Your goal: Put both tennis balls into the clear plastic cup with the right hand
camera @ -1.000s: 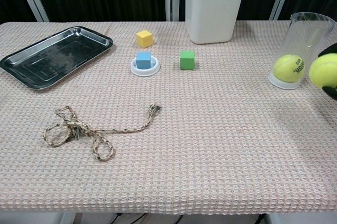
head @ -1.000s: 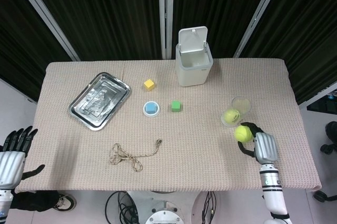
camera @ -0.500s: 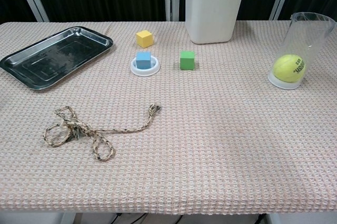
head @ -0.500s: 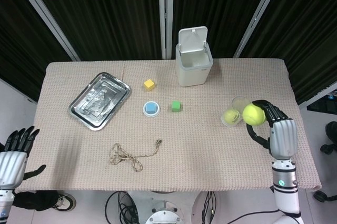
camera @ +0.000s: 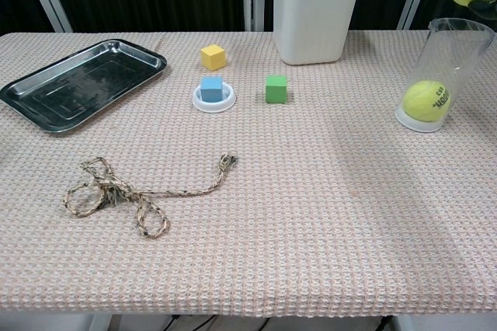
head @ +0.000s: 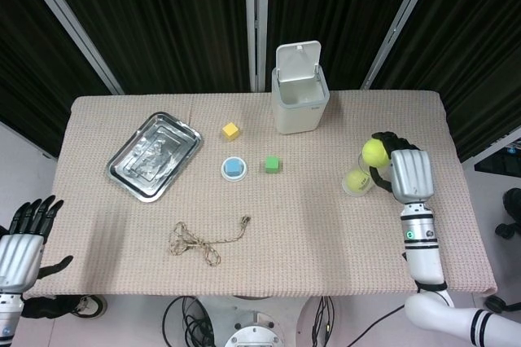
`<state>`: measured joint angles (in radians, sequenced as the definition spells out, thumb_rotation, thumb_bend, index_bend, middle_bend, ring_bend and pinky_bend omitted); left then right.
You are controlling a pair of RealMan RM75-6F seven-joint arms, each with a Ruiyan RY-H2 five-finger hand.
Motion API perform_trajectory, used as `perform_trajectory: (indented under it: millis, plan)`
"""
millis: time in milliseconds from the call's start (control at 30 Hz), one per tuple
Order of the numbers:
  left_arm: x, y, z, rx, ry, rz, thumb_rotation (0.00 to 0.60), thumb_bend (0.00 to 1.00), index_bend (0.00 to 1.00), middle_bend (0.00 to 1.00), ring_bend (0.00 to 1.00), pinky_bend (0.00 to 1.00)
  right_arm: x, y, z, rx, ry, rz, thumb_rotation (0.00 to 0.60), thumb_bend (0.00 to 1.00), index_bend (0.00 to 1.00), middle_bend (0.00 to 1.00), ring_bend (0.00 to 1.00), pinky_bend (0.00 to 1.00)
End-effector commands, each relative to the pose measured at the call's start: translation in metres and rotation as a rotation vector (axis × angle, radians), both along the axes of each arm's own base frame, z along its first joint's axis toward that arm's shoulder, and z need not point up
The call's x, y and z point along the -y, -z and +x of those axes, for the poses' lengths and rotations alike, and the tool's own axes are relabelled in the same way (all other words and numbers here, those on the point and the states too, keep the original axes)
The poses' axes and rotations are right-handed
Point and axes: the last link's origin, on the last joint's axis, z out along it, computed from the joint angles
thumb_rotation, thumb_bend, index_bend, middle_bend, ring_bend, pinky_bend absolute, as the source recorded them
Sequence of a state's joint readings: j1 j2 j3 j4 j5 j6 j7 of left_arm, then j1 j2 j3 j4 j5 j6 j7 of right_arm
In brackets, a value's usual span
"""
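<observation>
Your right hand (head: 409, 174) sits at the right side of the head view, fingers curled around a tennis ball (head: 374, 151) and holding it raised above the mouth of the clear plastic cup (camera: 445, 74). In the chest view that held ball shows at the top right corner, bright yellow-green and fuzzy, partly cut by the frame edge, with the cup's rim just below it. The cup stands upright on the bench (camera: 311, 214) at the right edge, a tall see-through tumbler that widens toward the top. The second tennis ball (camera: 426, 101) rests at its bottom, the same yellow-green felt with dark printed lettering visible through the plastic wall.

Your left hand (head: 19, 241) is at the lower left of the head view, off the bench edge, fingers apart and holding nothing.

Elsewhere on the woven beige cloth: a white lidded bin (camera: 313, 8) at top centre, a yellow cube (camera: 213, 57) left of it, a blue block sitting in a small white dish (camera: 213, 92), a green cube (camera: 276, 88) just right of that, a steel tray (camera: 78, 82) at the upper left, and a knotted rope (camera: 132, 195) at lower left.
</observation>
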<state>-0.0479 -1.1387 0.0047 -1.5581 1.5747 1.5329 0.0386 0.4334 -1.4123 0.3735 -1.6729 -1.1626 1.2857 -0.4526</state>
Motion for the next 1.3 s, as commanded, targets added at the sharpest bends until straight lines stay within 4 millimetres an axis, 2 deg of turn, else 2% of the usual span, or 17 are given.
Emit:
perform_trajectory:
  millis: [33, 200, 300, 367, 467, 733, 867, 967, 1067, 1133, 1200, 1300]
  plan:
    - [-0.001, 0.0, 0.001, 0.003, -0.001, -0.004, 0.6, 0.06, 0.06, 0.0, 0.0, 0.02, 0.005, 0.006, -0.004, -0.008, 0.03, 0.048, 0.6, 0.33, 0.48, 0.35, 0.36, 0.54]
    - [-0.001, 0.002, -0.001, 0.001, -0.01, -0.011, 0.6, 0.06, 0.06, 0.0, 0.0, 0.02, 0.006, 0.007, -0.012, 0.025, 0.056, 0.067, 0.6, 0.3, 0.45, 0.34, 0.34, 0.51]
    - [-0.002, 0.002, -0.001, 0.001, -0.014, -0.012, 0.6, 0.06, 0.06, 0.0, 0.0, 0.02, 0.006, 0.007, -0.014, 0.058, 0.049, 0.1, 0.6, 0.22, 0.28, 0.28, 0.21, 0.42]
    - [-0.002, 0.001, -0.001, 0.002, -0.01, -0.009, 0.6, 0.06, 0.06, 0.0, 0.0, 0.02, 0.005, 0.005, -0.013, 0.073, 0.035, 0.11, 0.6, 0.17, 0.11, 0.19, 0.11, 0.31]
    - [-0.002, 0.002, 0.001, 0.001, -0.004, -0.008, 0.6, 0.06, 0.06, 0.0, 0.0, 0.02, 0.005, 0.005, -0.01, 0.089, 0.02, 0.127, 0.6, 0.15, 0.01, 0.11, 0.02, 0.23]
    - [-0.001, 0.002, 0.0, 0.003, -0.008, -0.007, 0.6, 0.06, 0.06, 0.0, 0.0, 0.02, -0.002, -0.006, -0.01, 0.117, -0.006, 0.099, 0.6, 0.14, 0.0, 0.08, 0.0, 0.2]
    - [-0.001, 0.001, 0.0, 0.001, -0.004, -0.003, 0.6, 0.06, 0.06, 0.0, 0.0, 0.02, -0.022, -0.025, -0.019, 0.095, -0.033, 0.03, 0.6, 0.14, 0.0, 0.08, 0.0, 0.18]
    - [-0.001, 0.0, 0.0, 0.001, -0.003, 0.002, 0.6, 0.06, 0.06, 0.0, 0.0, 0.02, -0.053, -0.037, -0.039, 0.018, -0.048, -0.029, 0.6, 0.15, 0.0, 0.06, 0.0, 0.12]
    - [-0.002, -0.001, 0.001, 0.002, 0.002, 0.009, 0.6, 0.06, 0.06, 0.0, 0.0, 0.02, -0.083, -0.041, -0.069, -0.052, -0.031, -0.053, 0.6, 0.17, 0.0, 0.03, 0.0, 0.04]
    - [-0.004, -0.002, 0.002, -0.002, 0.008, 0.018, 0.6, 0.06, 0.06, 0.0, 0.0, 0.02, -0.104, -0.042, -0.097, -0.119, 0.019, -0.048, 0.6, 0.18, 0.0, 0.0, 0.0, 0.0]
    - [-0.007, -0.004, 0.003, -0.006, 0.017, 0.028, 0.6, 0.06, 0.05, 0.0, 0.0, 0.02, -0.122, -0.04, -0.119, -0.169, 0.062, -0.046, 0.6, 0.18, 0.0, 0.0, 0.0, 0.0]
    - [-0.01, -0.006, 0.004, -0.01, 0.025, 0.039, 0.6, 0.06, 0.05, 0.0, 0.0, 0.02, -0.139, -0.036, -0.14, -0.196, 0.108, -0.038, 0.6, 0.18, 0.0, 0.0, 0.0, 0.0]
